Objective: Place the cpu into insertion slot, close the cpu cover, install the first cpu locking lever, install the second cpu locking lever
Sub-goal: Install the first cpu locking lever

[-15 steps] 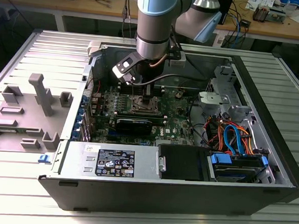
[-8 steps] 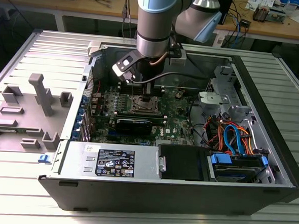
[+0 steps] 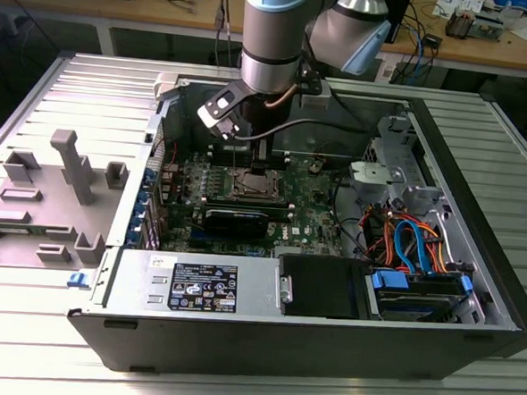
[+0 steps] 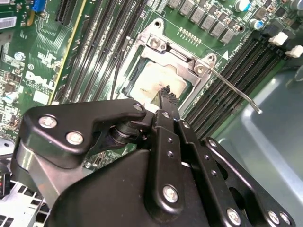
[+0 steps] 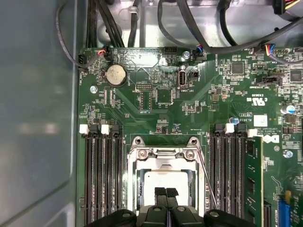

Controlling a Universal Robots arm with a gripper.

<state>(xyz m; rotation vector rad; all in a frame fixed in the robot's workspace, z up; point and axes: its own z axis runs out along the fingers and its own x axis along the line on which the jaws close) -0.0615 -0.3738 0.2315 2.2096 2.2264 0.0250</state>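
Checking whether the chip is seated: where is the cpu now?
In both wrist views the cpu lies on the green motherboard, framed by the metal cover, between the black memory slots, under the end effector.

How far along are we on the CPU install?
Done: the cpu lies seated with the cover down over it. In hand: the gripper, shut and apparently empty, is poised right over the chip. Left: one lever juts free beside the socket, unlatched; whether the other is latched I cannot tell.

Upright arm (image 3: pixel 271 37), hand (image 5: pixel 165 193) pointing straight down (fingers (image 5: pixel 160 194) pressed together)
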